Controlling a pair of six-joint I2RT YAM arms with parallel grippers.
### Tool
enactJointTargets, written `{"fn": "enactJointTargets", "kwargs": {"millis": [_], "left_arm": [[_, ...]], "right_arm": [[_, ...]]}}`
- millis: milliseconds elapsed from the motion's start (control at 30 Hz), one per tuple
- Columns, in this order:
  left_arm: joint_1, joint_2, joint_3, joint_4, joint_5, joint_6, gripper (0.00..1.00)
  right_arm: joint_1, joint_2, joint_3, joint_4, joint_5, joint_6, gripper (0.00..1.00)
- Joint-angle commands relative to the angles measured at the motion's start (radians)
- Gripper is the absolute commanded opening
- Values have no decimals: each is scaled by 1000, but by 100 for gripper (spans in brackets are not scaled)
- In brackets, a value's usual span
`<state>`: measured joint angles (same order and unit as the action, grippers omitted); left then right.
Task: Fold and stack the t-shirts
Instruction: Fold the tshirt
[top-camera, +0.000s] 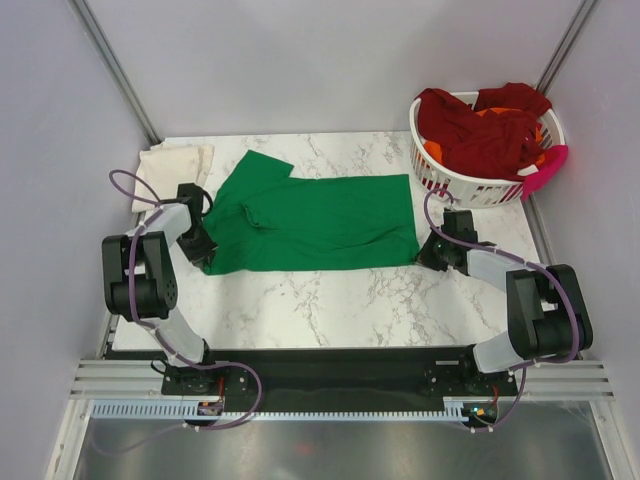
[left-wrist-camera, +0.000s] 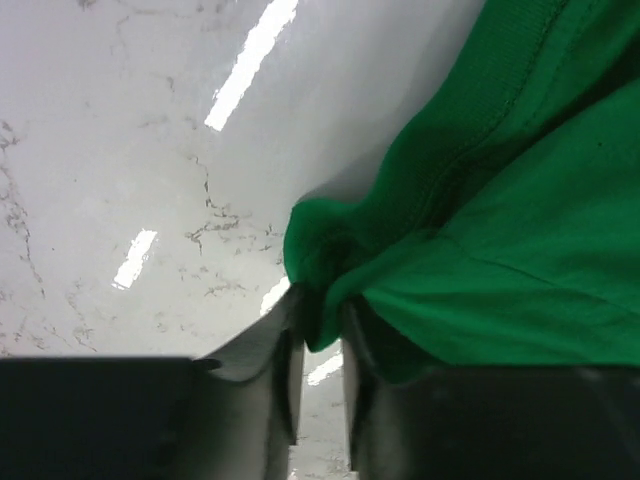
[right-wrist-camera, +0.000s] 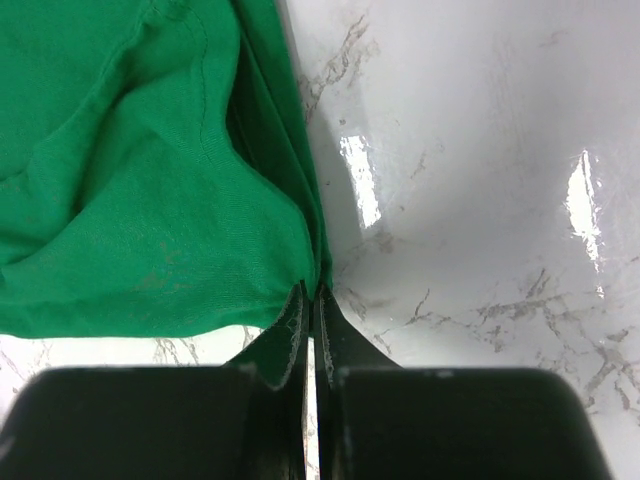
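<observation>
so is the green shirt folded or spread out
mostly spread: the green shirt lies flat on the table, one sleeve sticking out, jaws pinching both ends. the near side looks tucked under, but cannot tell for sure

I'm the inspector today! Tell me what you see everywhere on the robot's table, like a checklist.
Surface: white marble table, flat and shiny.
Job's things: green t-shirt spread out mid-table; cream shirt lying at the far left corner; dark red shirts and an orange one piled in the white laundry basket.
Clutter: that basket sits at the far right corner; something pink hangs on its side.
Grippers: left gripper pinches the green t-shirt's near left edge; right gripper pinches its near right corner.
Cables: purple cables loop along both arms.
Surroundings: plain grey walls, metal poles.
</observation>
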<state>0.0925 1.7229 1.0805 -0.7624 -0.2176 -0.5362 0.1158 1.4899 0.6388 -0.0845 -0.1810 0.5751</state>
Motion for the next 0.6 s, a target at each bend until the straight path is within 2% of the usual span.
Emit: {"fn": "enactJointTargets", "kwargs": {"millis": [0, 33, 167, 333, 567], "left_arm": [[6, 47, 67, 31, -48, -19, 21], [6, 53, 73, 31, -46, -10, 2], [9, 17, 70, 15, -87, -1, 2], [24, -109, 38, -52, -120, -5, 2], [27, -256, -27, -100, -8, -11, 2]], "right_arm": [[1, 0, -25, -3, -17, -15, 0], [1, 0, -28, 0, -18, -18, 0], [1, -8, -33, -4, -2, -15, 0], [-7, -72, -30, -70, 38, -3, 0], [-13, -238, -68, -196, 63, 11, 0]]}}
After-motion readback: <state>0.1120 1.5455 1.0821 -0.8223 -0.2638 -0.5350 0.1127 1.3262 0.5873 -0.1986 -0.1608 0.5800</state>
